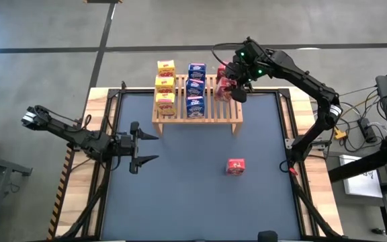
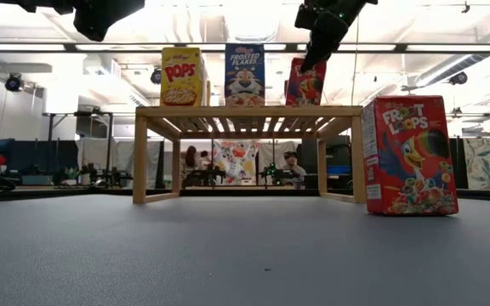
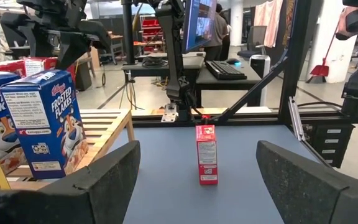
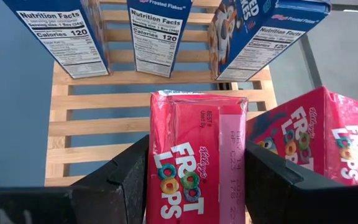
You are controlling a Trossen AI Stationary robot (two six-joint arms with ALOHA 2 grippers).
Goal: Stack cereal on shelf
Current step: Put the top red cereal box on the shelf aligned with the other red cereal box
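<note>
Cereal boxes mostly sit on the shelf [image 1: 197, 111], the slatted wooden rack at the far middle of the table [image 1: 180, 195]: we count three yellow boxes [image 1: 165, 86] in a column on its left part, three blue boxes [image 1: 195, 89] in a column down its middle, and red ones on its right part. Right gripper [image 4: 185, 180] is over that right end of the rack, its fingers [image 4: 126, 180] closed on the two side faces of a red box [image 4: 194, 158], which we see upright between them above the slats. Just beside it stands a second red box [image 4: 319, 134], tilted in the right wrist view; we cannot tell whether the two touch. In the low view the gripped box shows on top of the rack with the gripper coming down onto it from above. A third red box [image 1: 235, 166] stands alone, upright, on the bare table in front of the rack's right side, well apart from it. Left gripper [image 1: 146, 148] waits high over the table's left side, fingers spread wide with nothing between them, pointing toward the lone red box.
</note>
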